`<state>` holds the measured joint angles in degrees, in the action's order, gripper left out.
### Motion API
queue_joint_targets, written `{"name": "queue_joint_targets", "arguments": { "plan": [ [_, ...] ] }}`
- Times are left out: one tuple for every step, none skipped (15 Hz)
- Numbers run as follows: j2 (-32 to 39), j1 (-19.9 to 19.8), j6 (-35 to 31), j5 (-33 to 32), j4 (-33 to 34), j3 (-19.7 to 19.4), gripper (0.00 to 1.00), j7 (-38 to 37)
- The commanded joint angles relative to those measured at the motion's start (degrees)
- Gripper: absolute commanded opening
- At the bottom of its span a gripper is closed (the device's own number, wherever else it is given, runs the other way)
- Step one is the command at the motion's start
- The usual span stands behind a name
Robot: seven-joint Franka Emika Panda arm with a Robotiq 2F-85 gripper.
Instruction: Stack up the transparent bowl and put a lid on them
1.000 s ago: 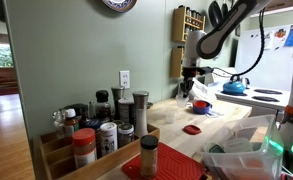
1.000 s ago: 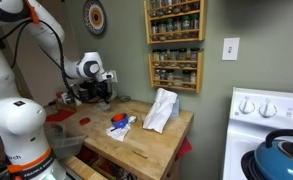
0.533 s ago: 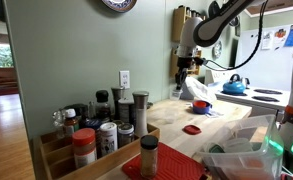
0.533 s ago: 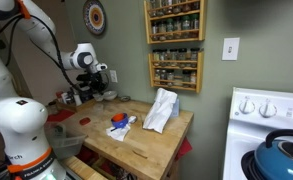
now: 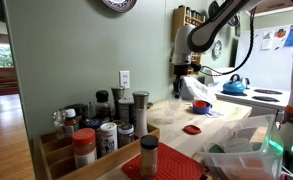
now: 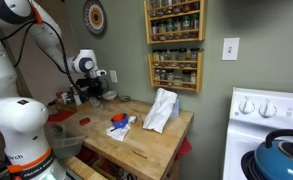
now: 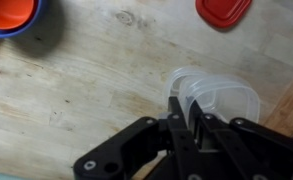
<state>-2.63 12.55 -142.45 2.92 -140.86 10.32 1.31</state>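
Note:
My gripper (image 7: 186,108) is shut on the rim of a transparent plastic bowl (image 7: 226,100) and holds it above the wooden table (image 7: 86,80). Two clear rims show one inside the other; I cannot tell whether this is one bowl or two nested. The small flat red lid (image 7: 224,10) lies on the wood beyond the bowl. It also shows in both exterior views (image 5: 193,129) (image 6: 84,119). The gripper hangs above the table's far end (image 5: 184,72) (image 6: 94,90).
An orange bowl with a blue rim (image 7: 11,15) sits to one side. A white bag (image 6: 161,108) and blue-and-red items (image 6: 119,122) lie on the table. Spice jars (image 5: 106,125) crowd one end. A blue kettle (image 6: 281,155) sits on the stove.
The gripper has stayed above the table surface with the transparent bowl in it and moved sideways toward the spice jars.

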Motion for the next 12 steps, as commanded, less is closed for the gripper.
{"name": "queue_joint_targets", "arguments": {
  "plan": [
    [3.19, -0.62, -0.76, 0.37, 1.53, 0.14, 0.03, 0.42],
    [3.56, -0.71, -0.89, 0.61, 1.69, 0.12, 0.03, 0.55],
    [3.89, -0.83, -1.00, 0.89, 1.88, 0.13, 0.03, 0.70],
    [4.36, -0.88, -1.00, 1.02, 2.16, 0.17, 0.03, 0.75],
    [4.79, -0.90, -1.02, 1.24, 2.41, 0.25, 0.03, 0.71],
    [5.23, -0.82, -1.26, 1.99, 2.64, 0.41, 0.03, 1.23],
    [5.59, -0.82, -1.19, 1.37, 2.84, 0.42, 0.03, 0.49],
    [6.07, -0.85, -1.26, 1.43, 3.03, 0.41, 0.03, 0.40],
    [6.46, -0.91, -1.20, 0.50, 3.18, 0.31, 0.03, -0.42],
    [6.94, -1.00, -1.26, -0.06, 3.25, 0.15, 0.03, -1.13],
    [7.39, -1.10, -1.42, -0.58, 3.29, -0.02, 0.03, -1.72],
    [7.78, -1.30, -1.60, -2.13, 3.16, -0.48, 0.03, -3.53]
  ]
}}
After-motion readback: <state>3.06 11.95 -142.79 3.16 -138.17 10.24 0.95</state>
